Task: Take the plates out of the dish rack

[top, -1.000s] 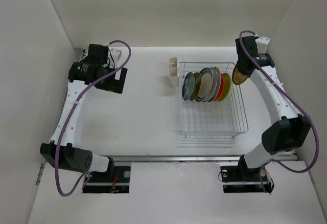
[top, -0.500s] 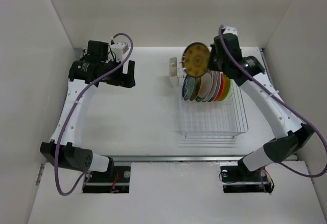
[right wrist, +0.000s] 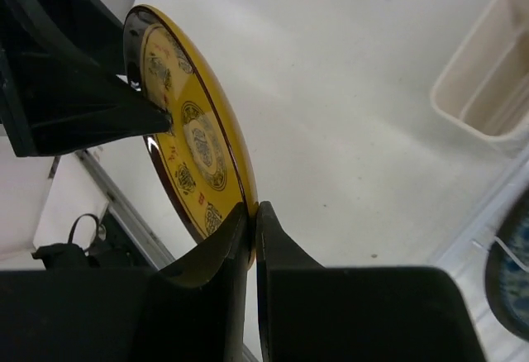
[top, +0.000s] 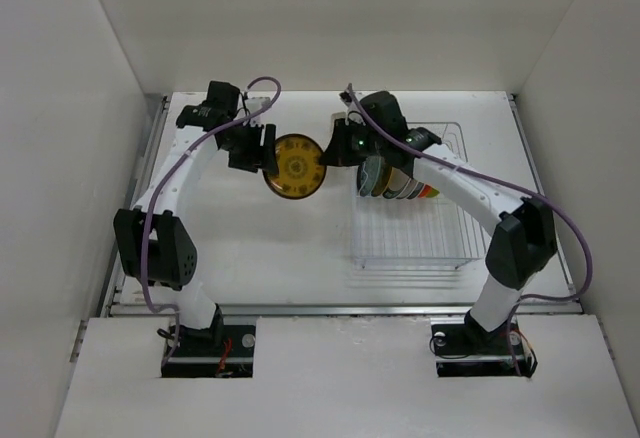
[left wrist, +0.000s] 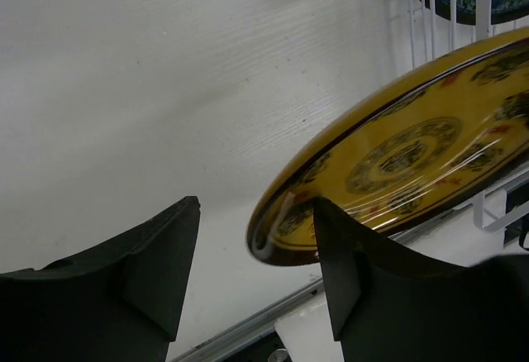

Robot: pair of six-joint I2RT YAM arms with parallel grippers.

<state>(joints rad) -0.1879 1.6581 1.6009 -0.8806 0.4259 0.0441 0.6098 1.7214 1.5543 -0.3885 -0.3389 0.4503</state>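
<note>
1. Flat white counter [top: 250, 248]: carries the rack on its right half.
2. Rectangular white thin-wire dish rack [top: 415, 243]: sits flat on the counter and is partly crossed by the right arm in the top view.
3. Row of small round plates [top: 400, 180] in mixed colours: they stand on edge, packed side by side, at the far end of the dish rack. A blue-patterned one is at the left end, with orange and green toward the right.
4. Round yellow plate [top: 294, 167] with a dark rim and brown patterning: out of the dish rack and just left of it, between the two tools. Its patterned face is turned toward the top camera.
5. Small cream plastic cutlery cup [right wrist: 488, 81]: at the rack's far left corner, largely hidden by the right arm from above.
6. Right tool [right wrist: 252, 207]: fingers pinched together on the yellow plate's right rim, clamping it.
7. Left tool [left wrist: 256, 205]: fingers apart, straddling the plate's left rim. One finger is at the rim and the other is visibly off it.
</note>
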